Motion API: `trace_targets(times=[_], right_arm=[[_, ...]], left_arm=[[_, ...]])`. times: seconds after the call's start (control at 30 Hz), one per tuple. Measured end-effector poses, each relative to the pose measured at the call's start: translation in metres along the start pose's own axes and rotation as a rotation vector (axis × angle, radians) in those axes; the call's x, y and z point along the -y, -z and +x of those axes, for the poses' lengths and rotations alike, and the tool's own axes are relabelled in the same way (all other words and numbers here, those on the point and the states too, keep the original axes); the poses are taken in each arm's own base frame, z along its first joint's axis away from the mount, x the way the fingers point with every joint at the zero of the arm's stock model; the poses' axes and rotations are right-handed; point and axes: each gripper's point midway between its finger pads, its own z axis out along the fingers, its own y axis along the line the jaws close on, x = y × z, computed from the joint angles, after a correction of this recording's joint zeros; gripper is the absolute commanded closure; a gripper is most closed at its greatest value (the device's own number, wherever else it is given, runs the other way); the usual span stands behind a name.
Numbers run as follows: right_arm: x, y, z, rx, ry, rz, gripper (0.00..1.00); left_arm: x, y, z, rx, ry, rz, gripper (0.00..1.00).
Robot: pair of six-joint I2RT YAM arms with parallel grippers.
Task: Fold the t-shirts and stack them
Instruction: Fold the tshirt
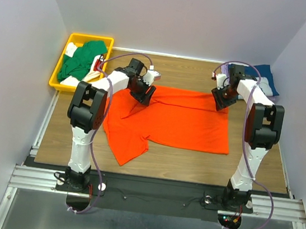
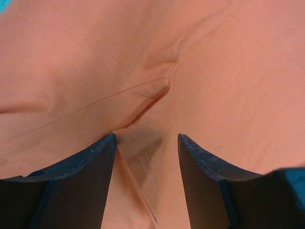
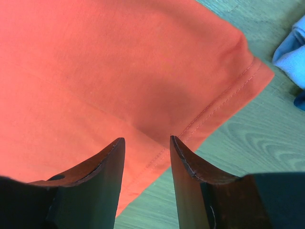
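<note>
The orange t-shirt (image 1: 180, 121) lies spread on the wooden table (image 1: 192, 159), with one sleeve pointing toward the near left. My left gripper (image 1: 144, 97) is down at the shirt's far left part. In the left wrist view it (image 2: 147, 138) is open, with a stitched fold of orange cloth (image 2: 214, 71) between its fingers. My right gripper (image 1: 221, 101) is at the shirt's far right corner. The right wrist view shows it (image 3: 147, 139) open, its fingers astride the hemmed edge of the shirt (image 3: 119, 62). A green t-shirt (image 1: 81, 60) sits in the bin.
A yellow bin (image 1: 56, 76) stands at the far left corner with the green cloth and white items in it. A pile of navy and pale cloth (image 1: 265, 78) lies at the far right, close behind my right arm, and its pale blue edge (image 3: 293, 52) shows in the right wrist view.
</note>
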Motion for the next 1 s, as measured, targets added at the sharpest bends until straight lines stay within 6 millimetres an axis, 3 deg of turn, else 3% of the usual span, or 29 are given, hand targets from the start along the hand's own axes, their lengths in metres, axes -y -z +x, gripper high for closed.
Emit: trace_targets(times=[0.23,0.4,0.6,1.0], right_arm=[[0.000,0.000,0.000,0.000,0.000,0.000,0.52],[0.000,0.000,0.000,-0.001,0.001,-0.001,0.52],[0.000,0.000,0.001,-0.001,0.001,-0.002,0.52],[0.002,0.000,0.002,-0.001,-0.001,-0.003,0.52]], left_arm=[[-0.001,-0.006,0.005,-0.011,0.003,-0.021,0.46],[0.003,-0.004,0.011,-0.027,-0.013,-0.030,0.41],[-0.001,0.011,-0.001,0.007,-0.050,-0.075,0.37],[-0.004,-0.005,0.007,-0.023,-0.035,-0.043,0.40]])
